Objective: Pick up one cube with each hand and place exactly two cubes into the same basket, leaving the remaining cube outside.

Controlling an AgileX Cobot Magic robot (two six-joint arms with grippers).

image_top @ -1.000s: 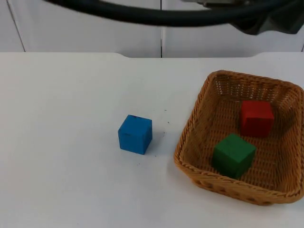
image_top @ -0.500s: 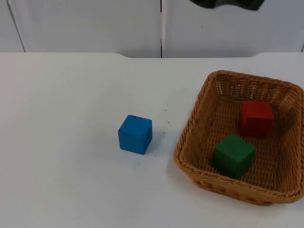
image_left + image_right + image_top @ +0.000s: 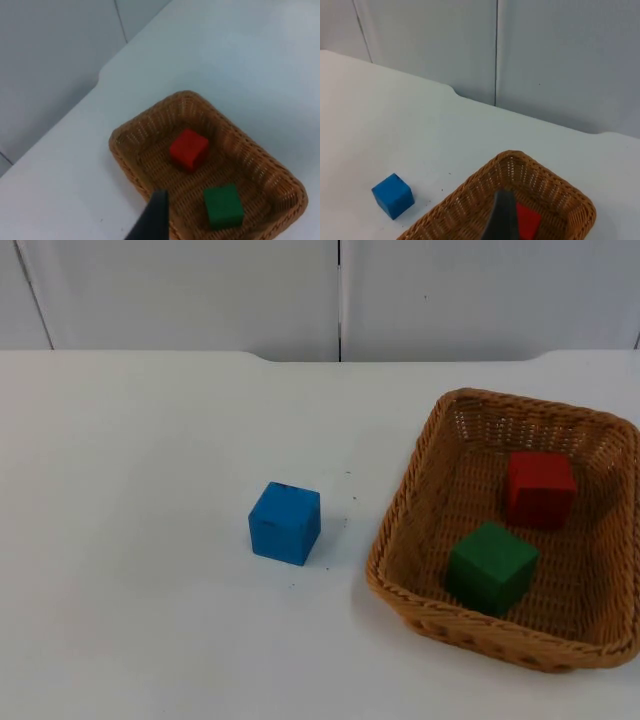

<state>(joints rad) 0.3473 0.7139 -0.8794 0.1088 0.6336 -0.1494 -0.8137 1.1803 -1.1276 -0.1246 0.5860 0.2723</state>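
Observation:
A wicker basket [image 3: 404,486] stands at the right of the table. Inside it are a red cube [image 3: 540,488] toward the back and a green cube [image 3: 490,567] toward the front. A blue cube [image 3: 285,523] sits on the table left of the basket, apart from it. My left gripper [image 3: 152,220] hangs high above the table and looks down on the basket [image 3: 120,150], the red cube [image 3: 188,149] and the green cube [image 3: 223,206]. My right gripper [image 3: 504,217] is also raised, over the basket [image 3: 470,187], with the blue cube [image 3: 393,195] and the red cube [image 3: 526,222] below.
The grey partition wall [image 3: 340,295] closes off the table's far edge. White table surface [image 3: 130,540] stretches left of the blue cube and in front of it.
The dark arm parts along the upper edge of the top view have moved out of the picture. The cubes and the basket have not moved.

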